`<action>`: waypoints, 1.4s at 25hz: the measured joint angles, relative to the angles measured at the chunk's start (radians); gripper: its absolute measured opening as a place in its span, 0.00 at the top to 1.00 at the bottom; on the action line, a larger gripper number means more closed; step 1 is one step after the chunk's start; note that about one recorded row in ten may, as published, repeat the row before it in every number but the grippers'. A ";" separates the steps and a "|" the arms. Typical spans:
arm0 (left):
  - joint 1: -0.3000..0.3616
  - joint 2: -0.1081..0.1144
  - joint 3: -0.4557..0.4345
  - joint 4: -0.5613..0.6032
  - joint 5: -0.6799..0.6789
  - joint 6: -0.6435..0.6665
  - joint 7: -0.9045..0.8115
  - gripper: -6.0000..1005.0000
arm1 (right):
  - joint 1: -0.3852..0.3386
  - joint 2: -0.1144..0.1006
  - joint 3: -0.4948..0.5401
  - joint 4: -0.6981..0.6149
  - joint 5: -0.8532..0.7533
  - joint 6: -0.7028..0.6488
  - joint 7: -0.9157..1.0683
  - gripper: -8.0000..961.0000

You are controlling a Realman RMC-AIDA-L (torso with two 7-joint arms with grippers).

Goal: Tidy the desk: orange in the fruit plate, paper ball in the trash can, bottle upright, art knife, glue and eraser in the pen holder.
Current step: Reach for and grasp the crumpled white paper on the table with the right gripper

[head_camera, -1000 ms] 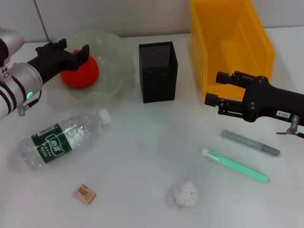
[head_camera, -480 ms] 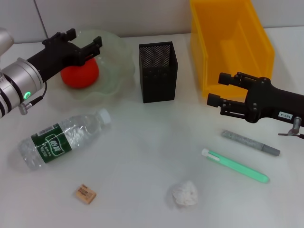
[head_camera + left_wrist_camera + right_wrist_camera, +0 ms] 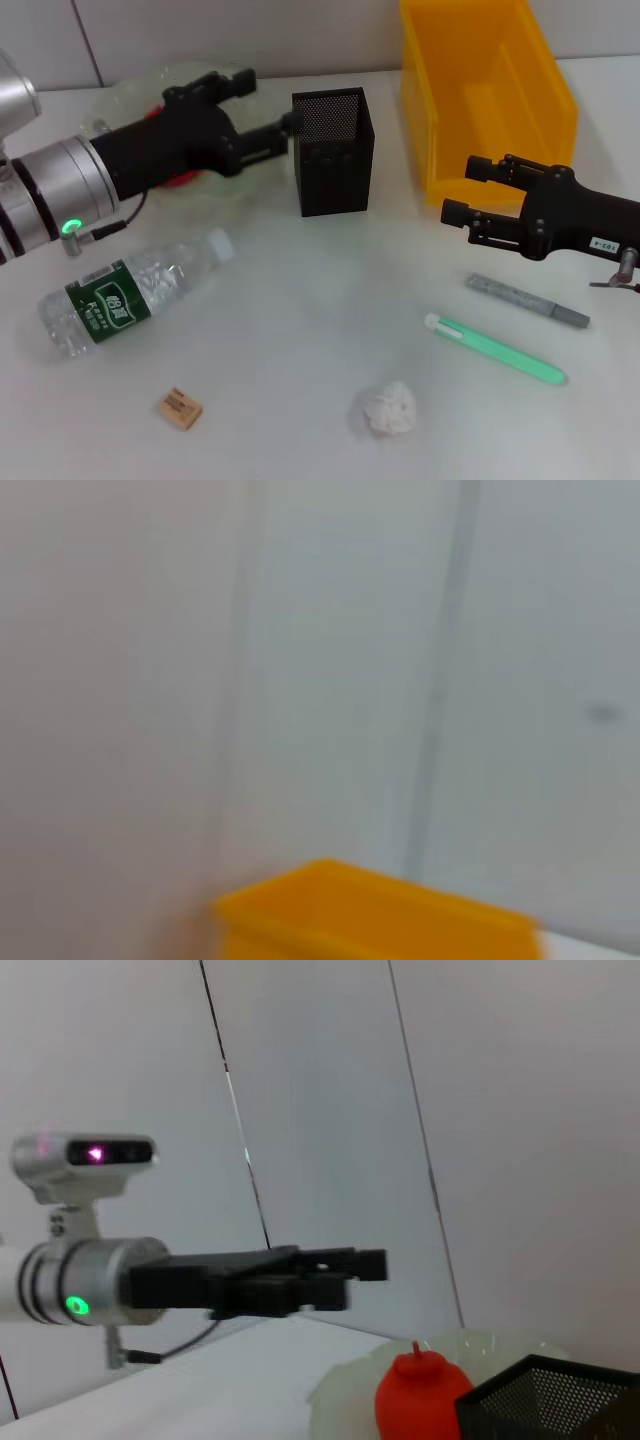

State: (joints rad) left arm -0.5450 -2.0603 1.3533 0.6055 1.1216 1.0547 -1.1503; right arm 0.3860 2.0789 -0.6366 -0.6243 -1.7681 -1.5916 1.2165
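The only writing in view is the white print on the green label of the bottle (image 3: 125, 295), too small to read, small dark print on the eraser, and a small white tag on the right arm whose characters cannot be made out. The bottle is clear plastic with a white cap and lies on its side on the white table (image 3: 300, 330), near the left edge. The left gripper (image 3: 262, 112) hangs above the fruit plate (image 3: 130, 95), its black fingers spread apart and empty, reaching toward the black mesh pen holder (image 3: 333, 150). The orange (image 3: 420, 1395), red-orange with a small stem, sits in the pale scalloped plate and is mostly hidden behind the left arm in the head view. The right gripper (image 3: 458, 190) hovers just in front of the yellow bin (image 3: 480, 90), fingers apart, holding nothing. Below it lie a grey art knife (image 3: 527, 300) and, just beside that, a green glue stick (image 3: 495, 348) with a white tip. The crumpled white paper ball (image 3: 390, 408) rests near the front edge, and the tan eraser (image 3: 180, 409) lies well to its left, below the bottle.
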 joint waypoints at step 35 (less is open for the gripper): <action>0.156 0.013 -0.044 0.062 0.195 0.428 0.044 0.21 | -0.026 0.007 -0.290 -0.803 -0.380 -0.213 0.704 0.19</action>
State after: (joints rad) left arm -0.3888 -2.0476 1.3097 0.6674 1.3169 1.4827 -1.1061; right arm 0.3604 2.0863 -0.9262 -1.4270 -2.1484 -1.8051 1.9207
